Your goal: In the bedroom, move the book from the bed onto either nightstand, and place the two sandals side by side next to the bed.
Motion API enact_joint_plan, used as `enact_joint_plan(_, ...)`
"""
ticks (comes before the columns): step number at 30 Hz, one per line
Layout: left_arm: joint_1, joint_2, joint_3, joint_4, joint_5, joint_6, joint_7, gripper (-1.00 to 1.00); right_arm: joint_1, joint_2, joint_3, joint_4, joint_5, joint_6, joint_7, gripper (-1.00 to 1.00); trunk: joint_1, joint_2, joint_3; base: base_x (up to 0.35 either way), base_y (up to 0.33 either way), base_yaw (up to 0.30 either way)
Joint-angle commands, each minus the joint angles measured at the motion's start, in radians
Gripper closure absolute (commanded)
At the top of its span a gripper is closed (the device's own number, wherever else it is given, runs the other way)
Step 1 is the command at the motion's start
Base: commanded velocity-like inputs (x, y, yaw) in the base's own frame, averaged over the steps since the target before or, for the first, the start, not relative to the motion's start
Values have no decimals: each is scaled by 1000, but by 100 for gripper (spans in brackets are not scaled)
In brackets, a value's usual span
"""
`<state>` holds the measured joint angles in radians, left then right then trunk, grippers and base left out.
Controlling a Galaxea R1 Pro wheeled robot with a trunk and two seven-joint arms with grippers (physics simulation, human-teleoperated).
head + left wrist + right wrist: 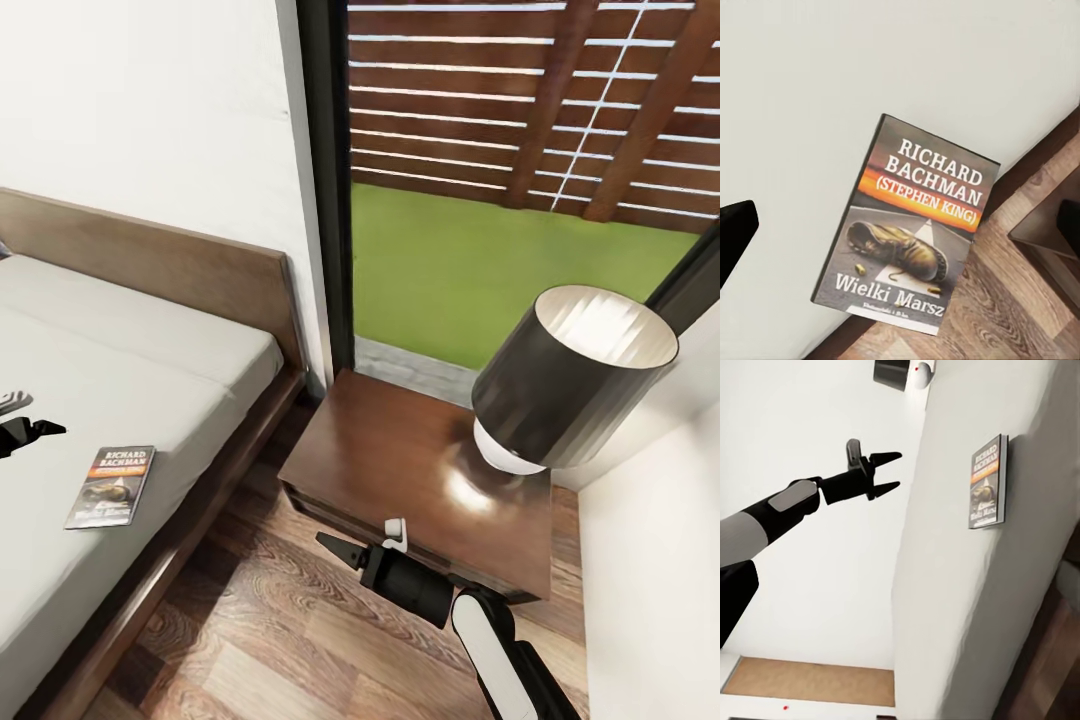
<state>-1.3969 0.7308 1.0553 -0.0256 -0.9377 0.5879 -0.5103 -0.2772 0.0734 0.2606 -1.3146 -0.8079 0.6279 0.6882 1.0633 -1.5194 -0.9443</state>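
Note:
The book (pixel 110 487), a thin paperback with an orange band and a boot picture, lies flat on the bed's grey mattress (pixel 120 360) near its side edge. In the left wrist view the book (pixel 907 240) sits directly ahead between two spread fingertips (pixel 735 232). In the right wrist view my left gripper (pixel 891 472) hovers open above the mattress, apart from the book (pixel 988 484). My right gripper (pixel 330 545) hangs open and empty over the floor, in front of the nightstand (pixel 400 460). The sandals are out of view.
A black-shaded lamp (pixel 570 380) stands on the nightstand's right half; its left half is bare. The dark headboard (pixel 150 260) and white wall are behind. A strip of wood floor (pixel 260 620) runs between bed and nightstand. A tall window (pixel 520 200) shows fence and lawn.

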Motion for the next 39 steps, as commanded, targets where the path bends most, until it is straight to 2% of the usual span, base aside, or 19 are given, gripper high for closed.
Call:
enact_joint_plan(1, -1, 3, 9, -2, -9, 6, -6, -100, 0, 0, 0, 0, -7, 7, -1, -100, 4, -8, -2, 0, 0, 0)
enact_joint_plan(8, -1, 13, 8, -2, -10, 6, -6, -100, 0, 0, 0, 0, -7, 7, -1, -100, 31, -57, -14, 0, 0, 0)
enact_joint_plan(28, -1, 14, 10, -2, -8, 6, -7, -100, 0, 1, 3, 0, -5, 7, -1, -100, 107, -197, -45, 0, 0, 0)
enact_joint_plan(39, -1, 29, 14, -2, -7, 7, -12, -100, 0, 0, 36, 0, -7, -2, -2, -100, 150, -274, -63, 0, 0, 0)
